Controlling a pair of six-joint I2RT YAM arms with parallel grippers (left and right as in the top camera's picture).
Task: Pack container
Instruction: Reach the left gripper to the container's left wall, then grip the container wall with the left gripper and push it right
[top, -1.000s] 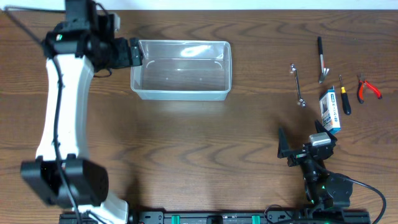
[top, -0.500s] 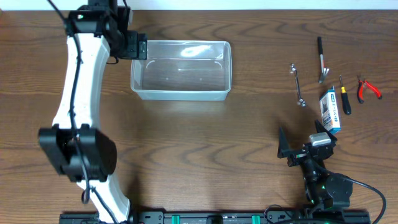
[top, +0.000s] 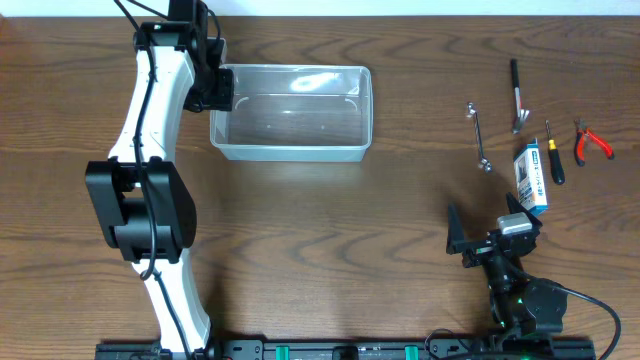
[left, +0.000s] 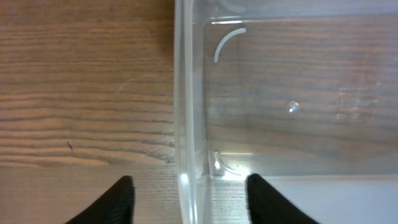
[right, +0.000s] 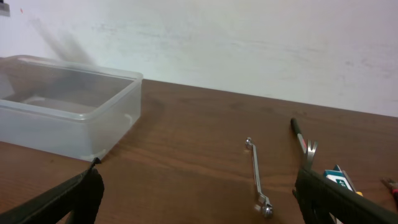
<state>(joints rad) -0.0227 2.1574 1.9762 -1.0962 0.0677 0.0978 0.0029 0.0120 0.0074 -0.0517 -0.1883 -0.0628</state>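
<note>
Clear container (left: 280, 93) rim now sits between fingers of the left hand (left: 189, 190).

No lettering can be read anywhere. The blue-and-white box (top: 531, 178) near the right edge of the tabletop (top: 350, 230) carries print, too small to make out.

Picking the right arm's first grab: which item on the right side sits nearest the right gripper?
The blue-and-white box, close beside the right gripper; the wrench, black-handled forked tool, screwdriver and red pliers lie farther back.
</note>
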